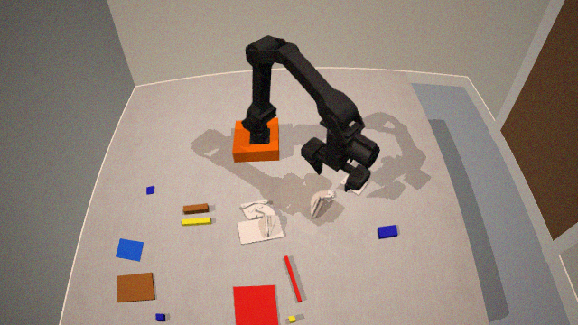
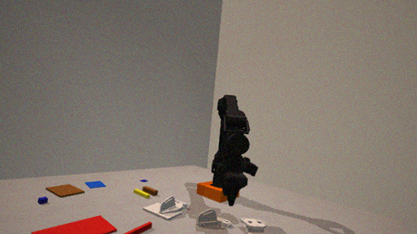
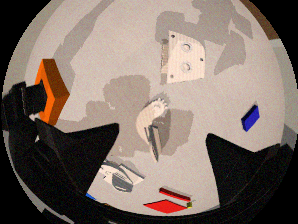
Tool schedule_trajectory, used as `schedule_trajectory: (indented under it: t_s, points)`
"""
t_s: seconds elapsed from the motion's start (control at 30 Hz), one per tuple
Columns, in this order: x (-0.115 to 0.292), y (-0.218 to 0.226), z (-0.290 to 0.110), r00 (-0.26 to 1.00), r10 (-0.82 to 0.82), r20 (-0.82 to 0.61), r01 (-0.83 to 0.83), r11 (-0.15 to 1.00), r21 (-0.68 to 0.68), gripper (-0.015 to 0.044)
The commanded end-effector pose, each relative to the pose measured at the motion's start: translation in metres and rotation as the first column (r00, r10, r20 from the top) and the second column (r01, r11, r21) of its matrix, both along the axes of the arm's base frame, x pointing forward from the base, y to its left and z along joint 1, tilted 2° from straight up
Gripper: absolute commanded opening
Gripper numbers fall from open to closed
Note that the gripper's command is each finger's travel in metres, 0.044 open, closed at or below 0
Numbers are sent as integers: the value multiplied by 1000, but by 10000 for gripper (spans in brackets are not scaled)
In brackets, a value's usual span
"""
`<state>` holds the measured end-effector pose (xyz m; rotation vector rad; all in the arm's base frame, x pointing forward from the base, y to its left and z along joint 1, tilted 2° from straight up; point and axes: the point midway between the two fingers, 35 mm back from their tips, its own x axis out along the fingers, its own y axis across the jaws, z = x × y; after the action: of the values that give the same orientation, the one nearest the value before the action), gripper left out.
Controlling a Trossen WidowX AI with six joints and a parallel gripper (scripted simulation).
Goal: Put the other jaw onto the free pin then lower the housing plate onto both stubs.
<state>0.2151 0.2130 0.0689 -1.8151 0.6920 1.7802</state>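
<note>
The white base [image 1: 247,234] [image 2: 154,210] lies left of the loose jaw, with one jaw [image 1: 269,226] [image 2: 167,206] on it; its pins are too small to tell. The loose white jaw [image 1: 318,205] [image 2: 207,219] [image 3: 145,118] rests on the table, its toothed end towards the housing plate. The white housing plate [image 2: 254,224] [image 3: 187,56] lies apart from both, partly hidden by the gripper in the top view; two round features show on its face. My gripper [image 1: 333,181] [image 3: 164,133] is open and empty above the table, with the loose jaw between and below its fingers in the wrist view.
The orange arm base [image 1: 256,155] [image 2: 211,190] [image 3: 52,92] stands behind. A blue block [image 1: 387,232] [image 3: 250,118] lies to the right. A red bar [image 1: 293,279] and red square [image 1: 256,304] lie in front. Brown, yellow and blue pieces lie left.
</note>
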Motion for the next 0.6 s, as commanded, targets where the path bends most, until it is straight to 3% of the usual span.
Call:
schedule_trajectory:
  t_s: [0.0,0.13,0.57]
  points:
    - [0,0,0,1000,0,0,0,1000,0,440]
    - [0,0,0,1000,0,0,0,1000,0,440]
    - [0,0,0,1000,0,0,0,1000,0,99]
